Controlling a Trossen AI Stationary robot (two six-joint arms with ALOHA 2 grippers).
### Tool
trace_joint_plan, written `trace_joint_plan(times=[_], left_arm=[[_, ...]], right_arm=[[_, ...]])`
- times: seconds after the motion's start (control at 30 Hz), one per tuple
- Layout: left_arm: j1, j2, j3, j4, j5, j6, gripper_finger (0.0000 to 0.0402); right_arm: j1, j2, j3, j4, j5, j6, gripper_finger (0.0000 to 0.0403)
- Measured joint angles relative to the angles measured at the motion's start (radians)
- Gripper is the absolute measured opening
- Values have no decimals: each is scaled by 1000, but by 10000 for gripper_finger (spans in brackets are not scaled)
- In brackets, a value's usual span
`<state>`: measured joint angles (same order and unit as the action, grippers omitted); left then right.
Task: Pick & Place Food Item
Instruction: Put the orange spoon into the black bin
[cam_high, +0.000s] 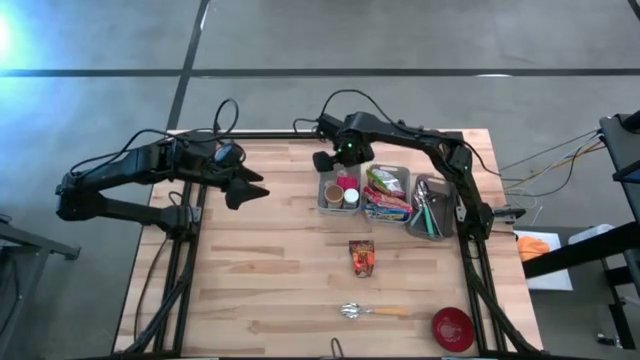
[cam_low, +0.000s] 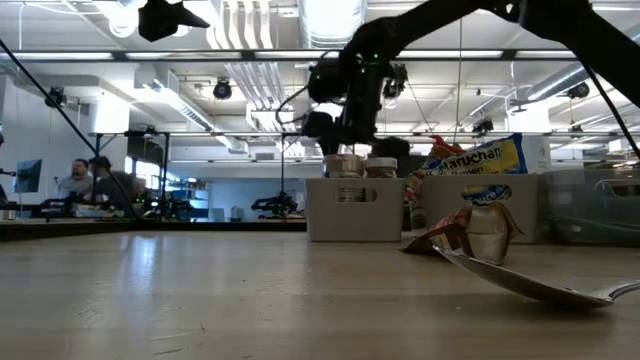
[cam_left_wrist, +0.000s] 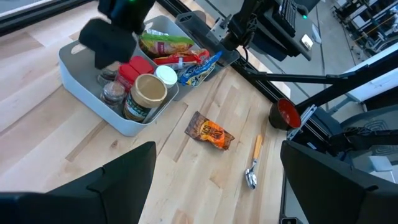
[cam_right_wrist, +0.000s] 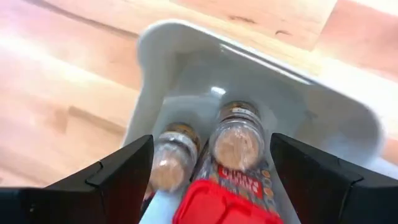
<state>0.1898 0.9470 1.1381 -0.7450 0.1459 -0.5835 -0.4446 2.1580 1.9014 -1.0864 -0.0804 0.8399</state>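
High view is showing the right hand (cam_high: 333, 160) hovering spread over the grey bin (cam_high: 327, 203) of jars, while the left hand (cam_high: 243, 188) is waiting spread above the desk (cam_high: 260, 270). Left wrist view is showing the snack packet (cam_left_wrist: 211, 132) lying alone near a spoon (cam_left_wrist: 254, 167); it looks light, crinkly and crushable, best pinched across its middle. Right wrist view is looking down at two jars (cam_right_wrist: 236, 140).

Both arms (cam_high: 130, 185) are matte black, built of chunky rounded links. Loose black cables (cam_high: 352, 100) loop over the right arm (cam_high: 430, 150), and a small green light (cam_high: 349, 146) glows near its wrist. Each gripper ends in two broad, flat, angular black fingers (cam_right_wrist: 118, 177) with bevelled edges.
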Motion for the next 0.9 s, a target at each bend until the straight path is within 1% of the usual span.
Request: trace_joint_plan(times=[0.2, 0.33, 0.4, 0.47, 0.57, 0.7, 0.9], left_arm=[[0, 0, 0, -8, 0, -16, 349], [0, 0, 0, -29, 0, -53, 349], [0, 0, 0, -35, 1, -59, 349], [0, 0, 0, -35, 0, -71, 349], [0, 0, 0, -35, 0, -79, 349], [1, 0, 0, -40, 0, -75, 349], [1, 5, 0, -39, 3, -66, 349]], right_arm=[[22, -3, 153, -180, 15, -87, 320], [80, -12, 244, -364, 63, -139, 320], [116, -21, 276, -444, 98, -139, 320], [155, -39, 288, -490, 110, -121, 320], [218, -90, 269, -482, 110, -86, 320], [316, -192, 192, -485, 97, -5, 320], [473, -371, 28, -484, 99, 239, 320]])
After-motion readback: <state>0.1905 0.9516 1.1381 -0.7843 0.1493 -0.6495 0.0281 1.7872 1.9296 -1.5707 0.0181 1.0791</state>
